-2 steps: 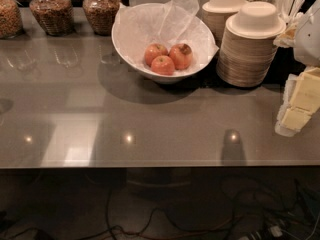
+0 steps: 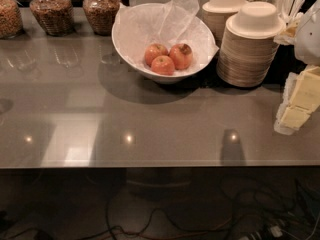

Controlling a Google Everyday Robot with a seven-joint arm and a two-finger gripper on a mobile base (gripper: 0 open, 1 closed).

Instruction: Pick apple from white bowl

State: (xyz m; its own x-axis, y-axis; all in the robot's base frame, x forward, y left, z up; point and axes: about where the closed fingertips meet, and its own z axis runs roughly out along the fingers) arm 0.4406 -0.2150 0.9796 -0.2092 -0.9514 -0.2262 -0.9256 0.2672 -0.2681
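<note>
**Three apples (image 2: 163,64) sit in white bowl (image 2: 120,45), none yet picked**

The apples lie touching on tissue in the single bowl at the rear of the worktop (image 2: 150,129). The gripper (image 2: 295,109) hangs well apart at the right edge; how far open it is cannot be told. Two stacks of beige bowls (image 2: 250,49) and three jars (image 2: 50,14) flank the bowl.

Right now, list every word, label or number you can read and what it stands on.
None can be read.
No writing shows on the white bowl, its tissue paper, the three apples, the jars, the stacked bowls or the table.
The claw, at the right edge above the table, shows no marking either.
</note>
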